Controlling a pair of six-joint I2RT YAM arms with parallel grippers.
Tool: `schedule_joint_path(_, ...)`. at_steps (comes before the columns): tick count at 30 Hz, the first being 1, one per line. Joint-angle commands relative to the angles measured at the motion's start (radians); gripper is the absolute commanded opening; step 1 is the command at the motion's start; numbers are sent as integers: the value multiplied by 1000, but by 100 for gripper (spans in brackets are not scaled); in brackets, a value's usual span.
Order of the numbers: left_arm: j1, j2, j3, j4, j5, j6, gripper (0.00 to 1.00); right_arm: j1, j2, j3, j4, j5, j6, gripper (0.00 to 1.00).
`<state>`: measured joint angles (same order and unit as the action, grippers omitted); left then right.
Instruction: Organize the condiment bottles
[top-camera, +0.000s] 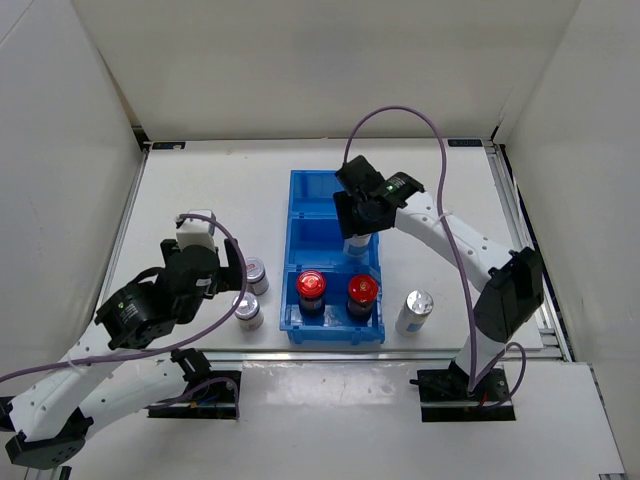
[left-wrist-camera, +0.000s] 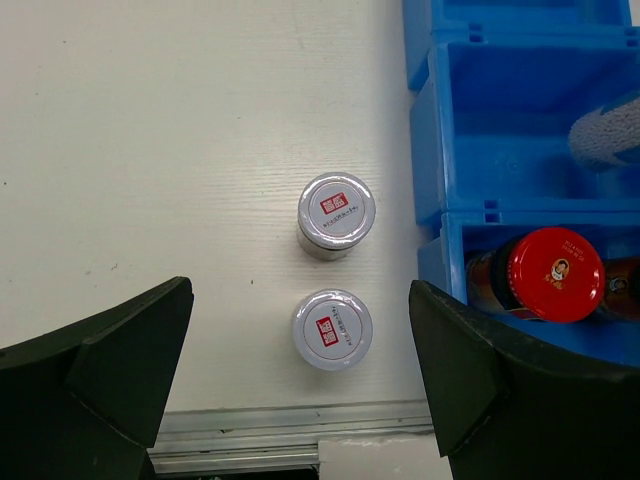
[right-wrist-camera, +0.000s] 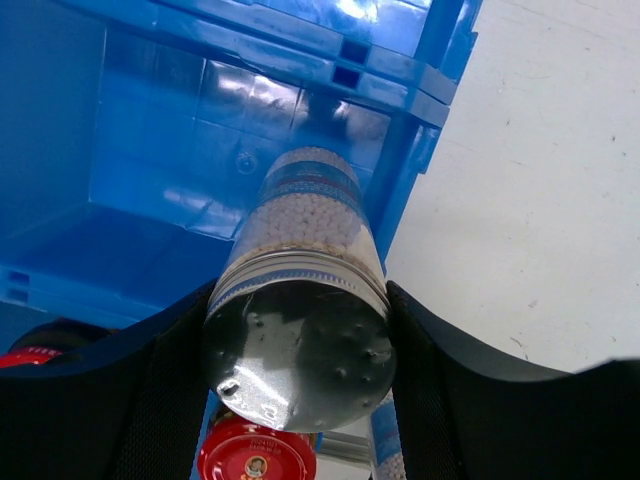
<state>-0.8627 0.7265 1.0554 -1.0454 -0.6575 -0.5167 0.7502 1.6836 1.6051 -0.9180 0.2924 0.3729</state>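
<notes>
My right gripper (top-camera: 358, 222) is shut on a tall pale silver-capped bottle (right-wrist-camera: 300, 300), which it holds by the cap and lowers into the middle compartment of the blue bin (top-camera: 300, 215). Two dark red-capped bottles (top-camera: 311, 288) (top-camera: 362, 290) stand in the near compartment. A second tall pale bottle (top-camera: 415, 312) stands on the table to the right of the bin. Two short silver-lidded bottles (left-wrist-camera: 336, 210) (left-wrist-camera: 332, 330) stand left of the bin. My left gripper (left-wrist-camera: 300, 335) is open above them.
The bin's far compartment (top-camera: 315, 190) holds nothing. The table's front edge rail (left-wrist-camera: 280, 425) runs just below the nearer short bottle. White walls enclose the table on three sides.
</notes>
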Motion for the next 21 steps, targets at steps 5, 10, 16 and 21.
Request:
schedule_joint_path(5,4,-13,-8,13,-21,-3,100,0,34,-7,87,-27,-12,6)
schedule_joint_path(10,4,-13,-8,13,-21,-13,100,-9,53,-7,87,-27,-12,16)
schedule_joint_path(16,4,-13,-8,13,-21,-13,100,-9,85,-7,87,-27,-12,29)
schedule_joint_path(21,4,-13,-8,13,-21,-13,100,-9,85,87,-14,39,-12,100)
